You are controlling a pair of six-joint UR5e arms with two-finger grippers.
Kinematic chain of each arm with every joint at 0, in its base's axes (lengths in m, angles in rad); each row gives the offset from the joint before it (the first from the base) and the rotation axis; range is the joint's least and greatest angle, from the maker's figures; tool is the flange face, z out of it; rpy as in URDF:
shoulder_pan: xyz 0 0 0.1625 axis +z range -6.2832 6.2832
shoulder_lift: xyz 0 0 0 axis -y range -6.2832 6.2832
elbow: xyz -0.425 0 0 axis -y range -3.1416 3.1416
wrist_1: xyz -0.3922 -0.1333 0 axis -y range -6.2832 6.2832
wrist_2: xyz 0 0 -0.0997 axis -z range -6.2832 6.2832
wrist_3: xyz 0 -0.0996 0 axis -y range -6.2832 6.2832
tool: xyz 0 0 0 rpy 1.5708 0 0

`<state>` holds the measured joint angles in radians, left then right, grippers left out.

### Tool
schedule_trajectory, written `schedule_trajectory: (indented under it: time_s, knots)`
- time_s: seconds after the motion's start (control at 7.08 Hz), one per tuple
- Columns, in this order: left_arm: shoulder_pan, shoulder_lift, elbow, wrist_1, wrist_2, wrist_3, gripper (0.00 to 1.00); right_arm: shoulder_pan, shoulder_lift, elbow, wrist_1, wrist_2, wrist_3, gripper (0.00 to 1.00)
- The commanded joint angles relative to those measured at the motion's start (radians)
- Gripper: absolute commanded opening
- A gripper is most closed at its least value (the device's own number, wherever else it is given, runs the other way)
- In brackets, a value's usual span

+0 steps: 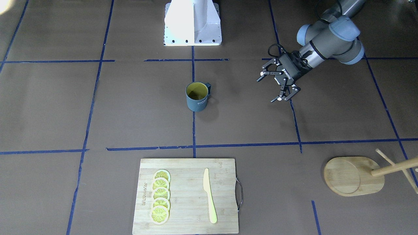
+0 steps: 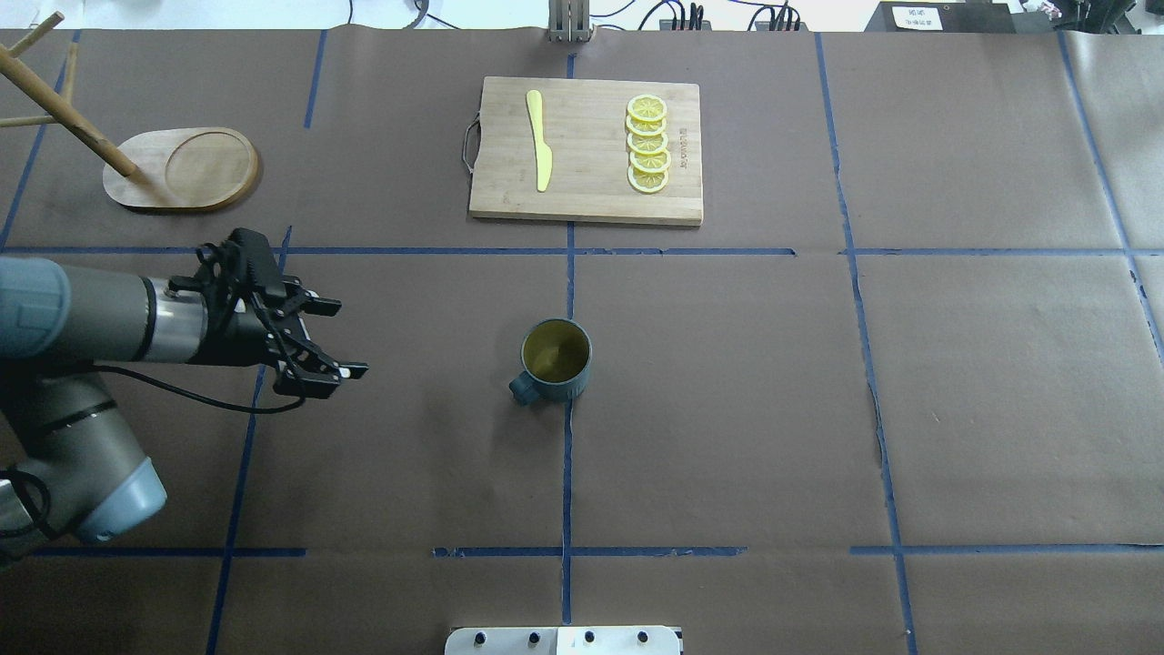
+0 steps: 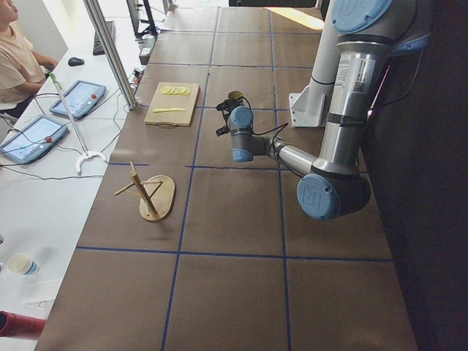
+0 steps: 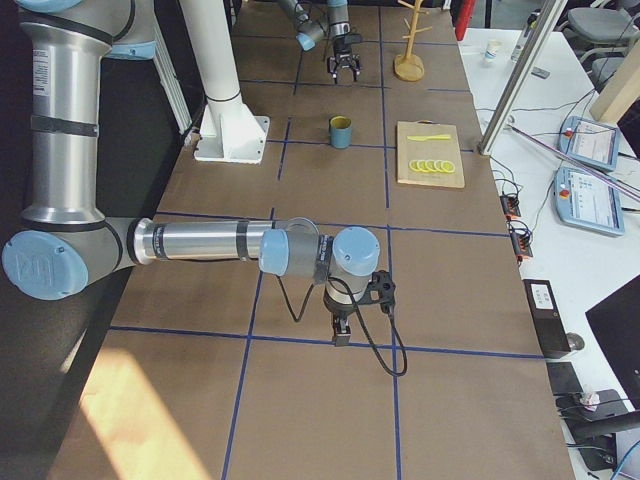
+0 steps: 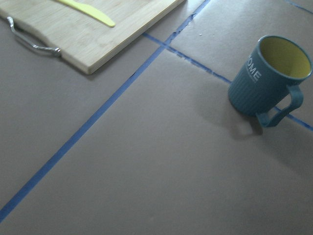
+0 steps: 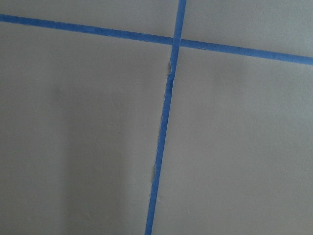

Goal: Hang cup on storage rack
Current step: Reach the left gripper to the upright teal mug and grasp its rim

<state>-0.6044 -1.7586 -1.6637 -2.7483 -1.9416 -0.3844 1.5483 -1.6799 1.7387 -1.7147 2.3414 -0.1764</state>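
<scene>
1. The small dark blue-grey ribbed mug with yellow-green inside [image 2: 556,359] stands upright near the middle of the brown bench [image 2: 955,409], well apart from the light wooden mug tree [image 2: 182,168]
2. The left claw [image 2: 348,338] hangs wide and empty, short of it; the right claw [image 4: 342,338] hangs wide and empty, far off
3. It looks stiff, light, perhaps slick; a rim grip opposite the loop handle [image 2: 521,389] would leave the loop free for hanging

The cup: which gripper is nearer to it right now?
Left. The left gripper hovers open on the robot's left of the cup, apart from it. The right gripper hangs far off on the robot's right, showing only in the exterior right view.
</scene>
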Motion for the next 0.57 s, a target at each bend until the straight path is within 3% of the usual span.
schedule_trajectory:
  time_s: [0.0,0.14,0.42]
  knots:
    - [0.208,-0.076,0.01,-0.021,0.302,-0.005,1.0,-0.002,-0.006,0.001,0.001,0.013,0.0,1.0]
    - [0.268,-0.087,0.012,-0.021,0.411,-0.007,1.0,-0.002,-0.006,0.002,0.001,0.013,0.0,1.0]
    - [0.311,-0.181,0.071,-0.019,0.479,-0.013,1.0,-0.002,-0.006,0.002,0.001,0.013,0.0,1.0]
